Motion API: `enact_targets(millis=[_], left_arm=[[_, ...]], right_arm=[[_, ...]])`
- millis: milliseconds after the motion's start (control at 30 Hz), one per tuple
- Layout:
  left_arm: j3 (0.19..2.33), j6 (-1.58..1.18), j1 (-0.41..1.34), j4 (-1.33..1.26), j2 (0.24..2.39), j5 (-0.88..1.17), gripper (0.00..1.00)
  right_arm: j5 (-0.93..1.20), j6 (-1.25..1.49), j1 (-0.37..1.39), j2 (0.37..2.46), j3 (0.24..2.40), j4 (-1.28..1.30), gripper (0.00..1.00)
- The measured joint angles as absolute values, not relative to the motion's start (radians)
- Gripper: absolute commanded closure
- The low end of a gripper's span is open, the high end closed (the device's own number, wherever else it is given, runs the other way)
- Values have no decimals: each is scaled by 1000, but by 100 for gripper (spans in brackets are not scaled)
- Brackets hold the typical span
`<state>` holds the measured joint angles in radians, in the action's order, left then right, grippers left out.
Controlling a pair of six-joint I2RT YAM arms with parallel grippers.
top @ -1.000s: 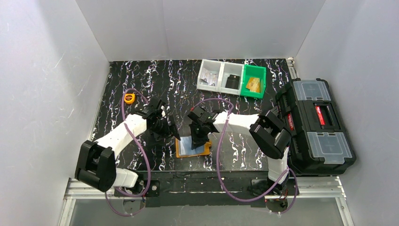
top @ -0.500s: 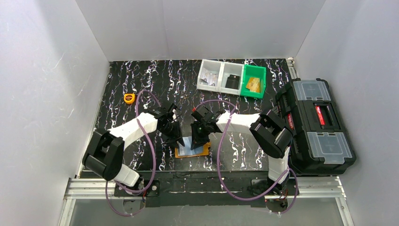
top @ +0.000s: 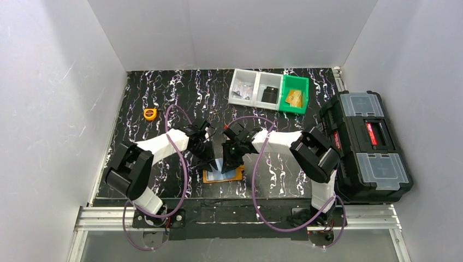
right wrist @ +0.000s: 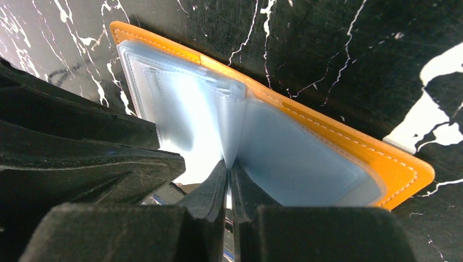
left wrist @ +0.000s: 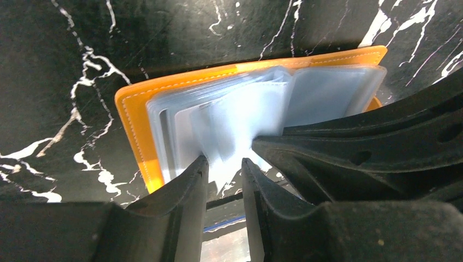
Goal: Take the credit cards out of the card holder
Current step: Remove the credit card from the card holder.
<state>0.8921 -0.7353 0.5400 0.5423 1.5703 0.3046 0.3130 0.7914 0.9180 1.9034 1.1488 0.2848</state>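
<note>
The orange card holder (top: 208, 177) lies open on the black marbled table, between the two arms. No credit cards can be seen in its pale blue clear pockets (left wrist: 327, 93). My left gripper (top: 213, 161) is at its left half. In the left wrist view its jaws (left wrist: 225, 164) stand close together with a narrow gap, and a raised pale leaf runs between the tips. My right gripper (top: 229, 161) (right wrist: 228, 166) is shut on one thin pale leaf at the fold and holds it upright.
A yellow tape measure (top: 149, 113) lies at the back left. Two clear bins (top: 255, 87) and a green bin (top: 295, 94) stand at the back. A black toolbox (top: 364, 144) fills the right side. White walls enclose the table.
My left arm has swung right onto the card holder and its jaws have narrowed from wide open. The right gripper has stayed at the holder's fold.
</note>
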Motion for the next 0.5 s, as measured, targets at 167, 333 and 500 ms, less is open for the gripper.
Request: enact_targets(millis=[167,333,500], left_arm=[[892,-748,546,511,1582,323,83],[891,-761,546,497,1582,326,94],[891,-766,546,484,1582,327,100]], right_arm=[[313,785,917,1903,1151,290,89],[290,767,917,1903,1176,336,84],[249,737,913,1892,1214,407,75]])
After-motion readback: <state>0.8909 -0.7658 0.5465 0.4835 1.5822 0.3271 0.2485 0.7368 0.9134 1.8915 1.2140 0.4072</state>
